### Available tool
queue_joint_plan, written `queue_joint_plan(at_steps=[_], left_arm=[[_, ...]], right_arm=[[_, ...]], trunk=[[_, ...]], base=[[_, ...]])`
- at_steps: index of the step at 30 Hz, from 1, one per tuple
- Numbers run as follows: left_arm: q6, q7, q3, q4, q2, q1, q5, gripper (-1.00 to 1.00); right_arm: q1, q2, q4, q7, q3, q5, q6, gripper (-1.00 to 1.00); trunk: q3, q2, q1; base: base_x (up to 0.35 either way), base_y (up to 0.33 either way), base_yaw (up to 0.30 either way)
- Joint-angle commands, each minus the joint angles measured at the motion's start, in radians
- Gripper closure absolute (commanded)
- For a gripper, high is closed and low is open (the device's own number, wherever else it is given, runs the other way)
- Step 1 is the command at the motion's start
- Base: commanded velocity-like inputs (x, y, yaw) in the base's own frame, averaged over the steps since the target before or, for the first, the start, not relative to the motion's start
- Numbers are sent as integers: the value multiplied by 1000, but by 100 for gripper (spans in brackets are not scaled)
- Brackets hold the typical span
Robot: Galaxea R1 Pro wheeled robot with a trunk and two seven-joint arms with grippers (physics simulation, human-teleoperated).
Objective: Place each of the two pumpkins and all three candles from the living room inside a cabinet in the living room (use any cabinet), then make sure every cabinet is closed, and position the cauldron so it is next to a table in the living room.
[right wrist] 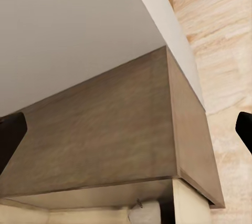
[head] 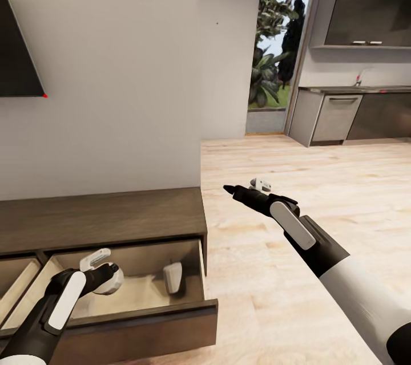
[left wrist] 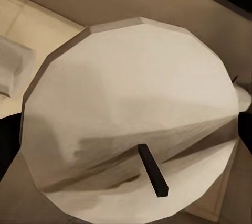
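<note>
The left arm [head: 54, 308] reaches forward from the lower left of the head view, black at the forearm with a white panel along its top. Its wrist bends inward, and the left gripper [head: 105, 274] points to the right, closed around a candle [left wrist: 131, 114]. In the left wrist view the candle's flat end sits right against the camera.

The right arm [head: 342, 274] stretches forward and to the left, white at the upper sleeve, black toward the wrist. The right gripper [head: 242, 187] points left with its fingers [head: 229, 189] spread; in the right wrist view the two dark fingertips [right wrist: 10, 140] stand well apart with nothing between them.
</note>
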Motion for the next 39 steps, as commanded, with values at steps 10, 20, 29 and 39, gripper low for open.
queue_joint_plan(at_steps=[10,20,29,39], left_arm=[[4,10,0,-1,3,0,11,100],[4,9,0,-2,2,0,11,100],[5,10,0,-1,4,0,10,100],[5,17,0,-2,4,0,8,100]], right_arm=[[-1,-1,-3,-9,1,-10,-1,-100],[0,-1,-3,-9,1,-11,-1,-100],[-1,-2,-3,-9,1,-12,-1,-100],[-1,-1,-3,-9,0,-12,-1,-100]], trunk=[[-1,0,0],[-1,0,0],[-17,-35,19],[-48,-105,58]], base=[[191,0,0],[80,0,0],[0,0,0],[0,0,0]])
